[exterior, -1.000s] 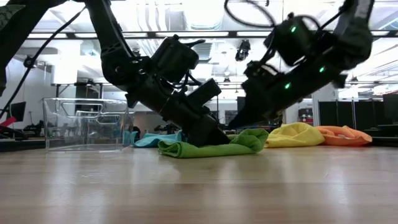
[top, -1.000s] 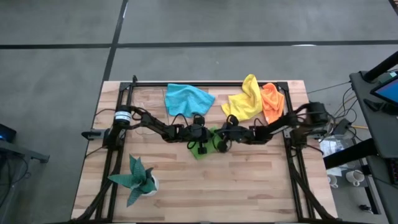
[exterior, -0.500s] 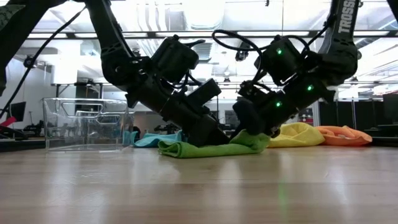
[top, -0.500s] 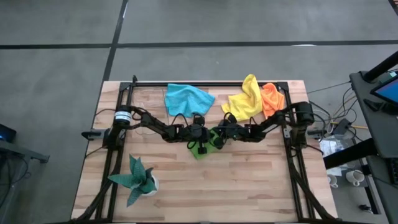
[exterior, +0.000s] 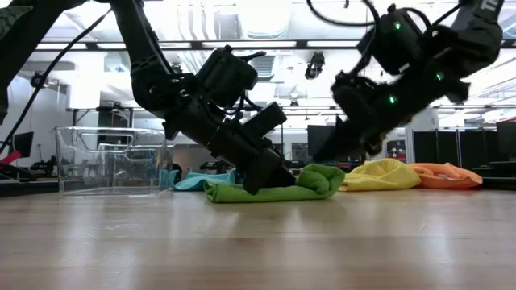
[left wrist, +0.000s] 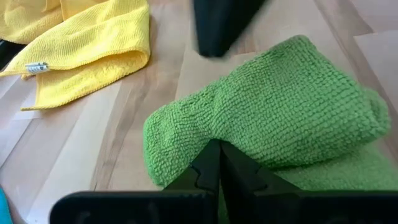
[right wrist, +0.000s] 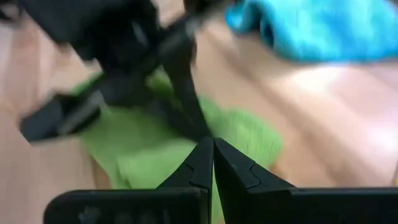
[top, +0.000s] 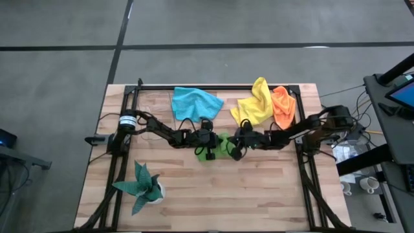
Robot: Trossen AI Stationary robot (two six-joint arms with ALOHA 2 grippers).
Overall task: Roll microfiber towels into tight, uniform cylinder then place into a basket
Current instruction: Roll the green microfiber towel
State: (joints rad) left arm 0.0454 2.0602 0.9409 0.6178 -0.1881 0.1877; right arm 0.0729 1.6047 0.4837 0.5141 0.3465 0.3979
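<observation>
Rolling of the green towel (top: 220,145) is the step in hand, judged from its state: it lies near the middle of the table (top: 259,194), partly folded over itself, one end already thick and rounded. The left gripper (exterior: 270,179), fingers pressed together and holding nothing, bears down with its tip on the towel's near layer, pinning it to the wood. The right gripper (top: 237,153), fingers likewise together and empty, hangs just above the rolled end on the opposite side, not touching the cloth as far as the low view shows.

The next move, in my judgement, calls for the right tip to come down behind the rounded end and push it along towards the pinned side, keeping the roll even across its width.

Other towels wait unrolled along the far edge: blue (top: 194,101), yellow (top: 255,103), orange (top: 283,107). The clear basket (exterior: 109,159) stands empty, well off to the left arm's side in the low view; the overhead view does not show it clearly
</observation>
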